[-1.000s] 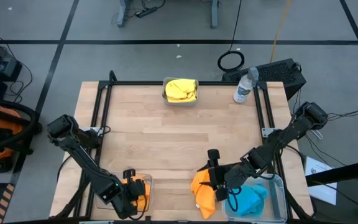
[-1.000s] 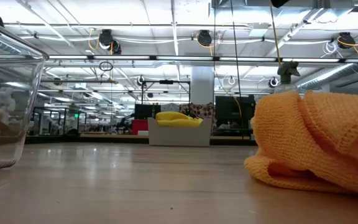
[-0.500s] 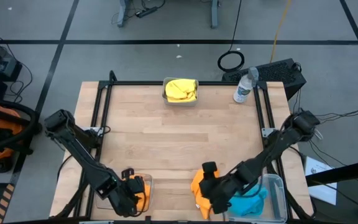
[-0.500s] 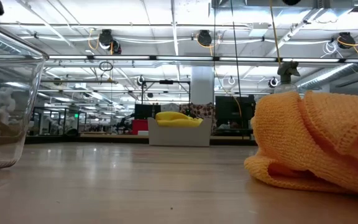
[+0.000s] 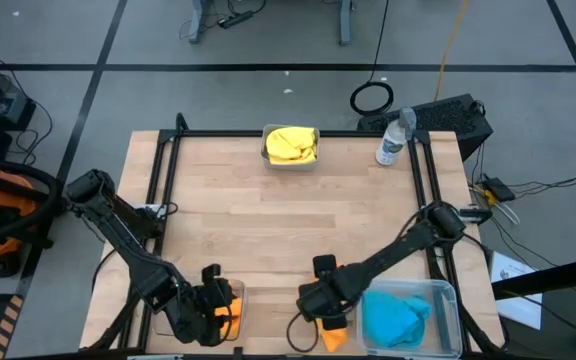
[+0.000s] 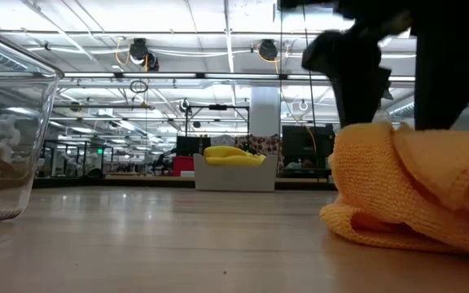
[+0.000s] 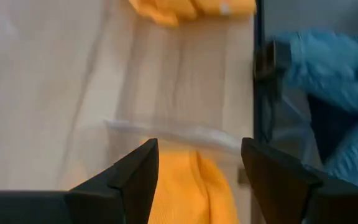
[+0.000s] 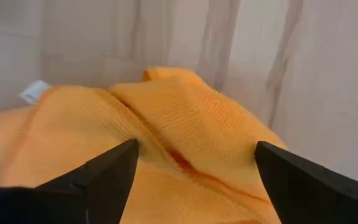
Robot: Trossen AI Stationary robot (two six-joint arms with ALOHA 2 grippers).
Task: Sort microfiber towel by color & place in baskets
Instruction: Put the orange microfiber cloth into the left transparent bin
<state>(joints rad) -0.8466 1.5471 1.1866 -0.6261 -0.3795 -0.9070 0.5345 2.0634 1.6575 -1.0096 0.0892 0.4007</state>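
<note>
One orange towel (image 5: 334, 335) lies bunched on the table near the front edge; it also shows in the low view (image 6: 405, 195) and the right wrist view (image 8: 185, 124). My right gripper (image 5: 313, 300) is open right over it, its fingers on either side of a raised fold (image 8: 194, 149). A second orange towel (image 7: 194, 186) lies in the near-left clear basket (image 5: 238, 292). My left gripper (image 5: 216, 305) is open over it. Blue towels (image 5: 396, 318) lie in the near-right basket (image 5: 450, 290). Yellow towels (image 5: 290, 143) lie in the small far basket (image 5: 267, 156). My right gripper comes down on the orange towel's top from above, with its open fingers (image 6: 357, 89) at the cloth's upper folds (image 6: 365, 130). I cannot tell whether they touch it. My left gripper stands over the orange towel in the basket; I cannot tell whether it touches it.
A clear water bottle (image 5: 392, 140) stands at the far right of the table. A black frame rail (image 5: 158, 190) runs along the left and right sides. Bare wood (image 5: 288, 220) lies between the far basket and the near ones.
My right gripper has come down over the orange towel on the table; it now shows in the low view. The blue towels stay in their basket.
</note>
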